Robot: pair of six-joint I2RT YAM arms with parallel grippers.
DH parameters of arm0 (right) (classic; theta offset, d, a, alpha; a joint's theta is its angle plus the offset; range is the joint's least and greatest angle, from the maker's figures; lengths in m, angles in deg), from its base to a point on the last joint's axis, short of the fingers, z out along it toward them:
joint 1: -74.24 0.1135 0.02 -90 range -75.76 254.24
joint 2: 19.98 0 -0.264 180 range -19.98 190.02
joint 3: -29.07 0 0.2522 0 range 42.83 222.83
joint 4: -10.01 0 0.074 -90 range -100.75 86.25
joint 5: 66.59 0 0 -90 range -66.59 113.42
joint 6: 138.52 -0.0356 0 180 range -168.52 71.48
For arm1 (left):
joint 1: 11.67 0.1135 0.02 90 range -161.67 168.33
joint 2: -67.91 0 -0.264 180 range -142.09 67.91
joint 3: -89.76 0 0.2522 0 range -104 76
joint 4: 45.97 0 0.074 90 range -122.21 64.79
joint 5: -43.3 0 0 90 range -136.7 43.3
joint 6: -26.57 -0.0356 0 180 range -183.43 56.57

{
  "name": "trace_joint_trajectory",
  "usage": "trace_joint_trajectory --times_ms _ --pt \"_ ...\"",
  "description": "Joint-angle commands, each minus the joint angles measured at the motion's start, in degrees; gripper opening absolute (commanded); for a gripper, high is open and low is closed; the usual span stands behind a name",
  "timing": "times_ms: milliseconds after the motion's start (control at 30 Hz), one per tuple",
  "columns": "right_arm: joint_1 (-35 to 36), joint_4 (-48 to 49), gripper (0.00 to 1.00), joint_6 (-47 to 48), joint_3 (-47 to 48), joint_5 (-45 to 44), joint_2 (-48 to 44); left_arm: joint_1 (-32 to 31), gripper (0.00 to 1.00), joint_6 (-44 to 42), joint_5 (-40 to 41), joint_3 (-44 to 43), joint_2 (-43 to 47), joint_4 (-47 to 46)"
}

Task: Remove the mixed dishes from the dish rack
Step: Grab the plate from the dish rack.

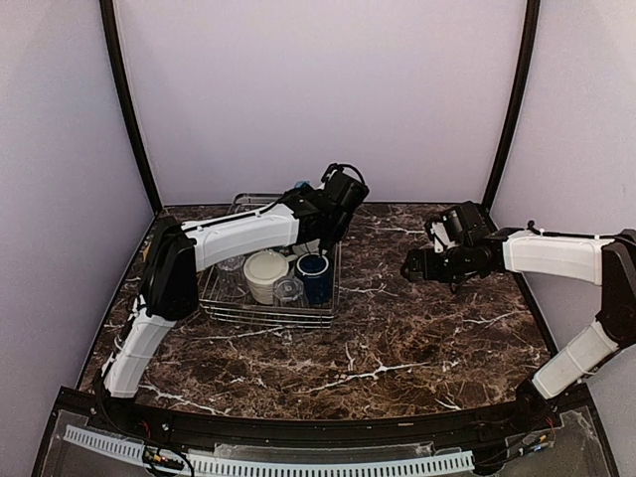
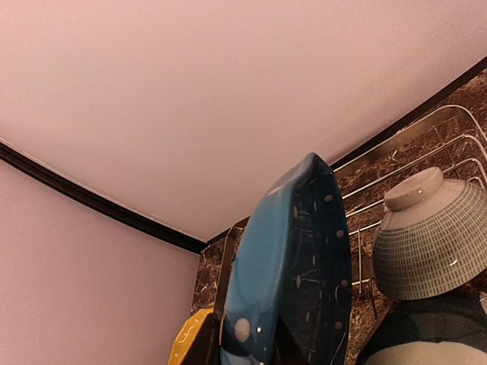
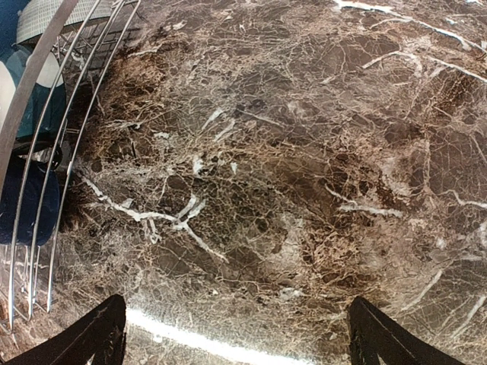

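Observation:
The dish rack [image 1: 266, 315] stands at the back left of the marble table. In it I see a cream bowl [image 1: 265, 273], a clear glass [image 1: 288, 290] and a dark blue mug [image 1: 314, 274]. My left gripper [image 2: 247, 346] reaches into the rack's far right part. Its jaws are shut on the rim of a blue dotted plate [image 2: 293, 258], which stands on edge. A yellow plate [image 2: 185, 342] shows just left of it. To the right, an upturned cream bowl [image 2: 430, 239] with a grid pattern leans. My right gripper [image 3: 240, 351] hangs open over bare marble right of the rack, holding nothing.
Another clear glass [image 1: 231, 270] sits at the rack's left side. The rack's wire wall [image 3: 46, 152] runs along the left edge of the right wrist view, with the blue mug [image 3: 30, 205] behind it. Pale walls close in the back and sides.

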Motion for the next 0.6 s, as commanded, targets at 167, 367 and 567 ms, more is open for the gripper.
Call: trace_joint_trajectory --times_ms 167,367,567 --pt "0.4 1.3 0.99 -0.3 0.1 -0.2 0.6 -1.9 0.01 -0.4 0.5 -0.2 11.3 -3.8" --pt "0.5 1.2 0.99 -0.3 0.2 -0.1 0.6 -1.8 0.01 1.1 -2.1 -0.6 13.9 -1.4" --pt "0.5 1.2 0.99 -0.5 0.3 -0.1 0.6 -1.5 0.01 5.5 -4.8 -1.0 16.4 4.2"
